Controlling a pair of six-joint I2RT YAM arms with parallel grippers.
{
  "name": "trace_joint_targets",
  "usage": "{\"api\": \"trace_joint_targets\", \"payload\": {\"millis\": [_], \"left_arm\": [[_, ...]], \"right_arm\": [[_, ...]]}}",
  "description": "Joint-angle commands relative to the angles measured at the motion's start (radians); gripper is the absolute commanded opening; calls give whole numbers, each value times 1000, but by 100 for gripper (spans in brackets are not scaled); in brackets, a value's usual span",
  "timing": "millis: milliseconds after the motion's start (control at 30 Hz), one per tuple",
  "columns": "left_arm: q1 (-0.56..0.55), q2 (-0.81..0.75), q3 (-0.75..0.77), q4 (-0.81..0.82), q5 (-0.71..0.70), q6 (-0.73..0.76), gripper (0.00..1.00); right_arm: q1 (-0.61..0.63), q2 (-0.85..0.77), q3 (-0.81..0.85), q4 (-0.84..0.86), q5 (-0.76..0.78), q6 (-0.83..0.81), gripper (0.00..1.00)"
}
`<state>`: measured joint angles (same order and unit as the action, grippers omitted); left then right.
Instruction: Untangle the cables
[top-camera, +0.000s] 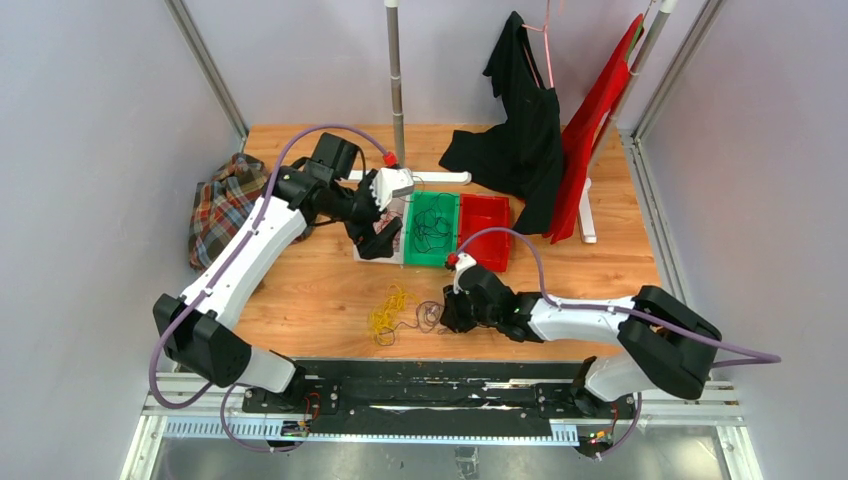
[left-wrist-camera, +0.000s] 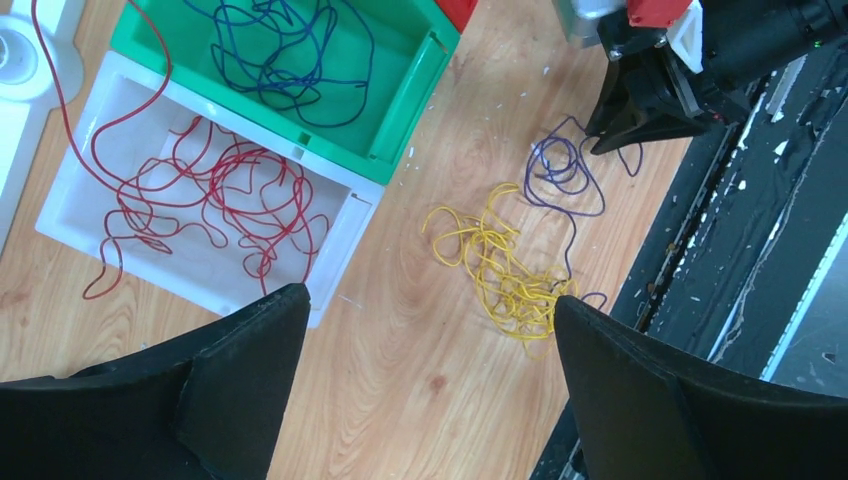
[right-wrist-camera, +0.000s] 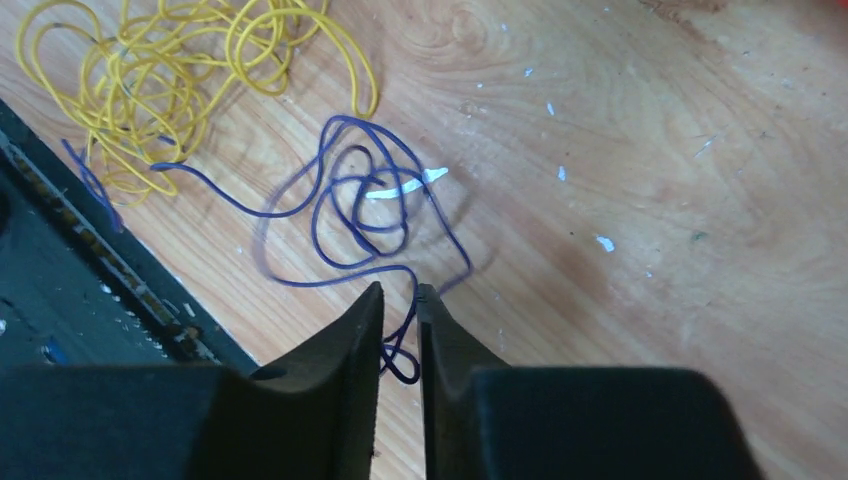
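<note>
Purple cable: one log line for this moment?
right end effector: pinching purple cable | left end effector: open, empty | yellow cable: on table, crossing purple | red cable: white tray | blue cable: green bin

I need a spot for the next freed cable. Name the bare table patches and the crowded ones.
Free: wood right of the red bin, ahead of the right arm; wood between the white tray and the yellow bunch. Crowded: front centre, where the purple bunch and right gripper sit beside it; back right, under garments.
</note>
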<state>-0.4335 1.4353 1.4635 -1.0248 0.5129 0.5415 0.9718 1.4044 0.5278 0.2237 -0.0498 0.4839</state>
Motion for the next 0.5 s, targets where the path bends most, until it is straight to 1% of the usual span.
{"api": "trace_joint_targets", "payload": {"millis": [0, 33, 133, 233, 367, 467], "left_arm": [[1, -31, -2, -7, 41, -21, 94], [1, -30, -3, -6, 47, -27, 92], [1, -33, -7, -10, 86, -39, 89], [1, -44, -8, -11, 145, -39, 89], [-2, -67, -8, -11, 223, -43, 89], [-11, -92, -18, -12, 286, -34, 91]], "right_arm": [[-12, -55, 8, -7, -12, 6, 3], [-12, -83, 21, -47, -1, -2, 1], [-12, -214, 78, -181, 9, -45, 1], [-11, -329, 132, -278, 8, -74, 1], [-11, -428, 211, -358, -19, -75, 1], [-11, -464, 274, -381, -44, -72, 1]]}}
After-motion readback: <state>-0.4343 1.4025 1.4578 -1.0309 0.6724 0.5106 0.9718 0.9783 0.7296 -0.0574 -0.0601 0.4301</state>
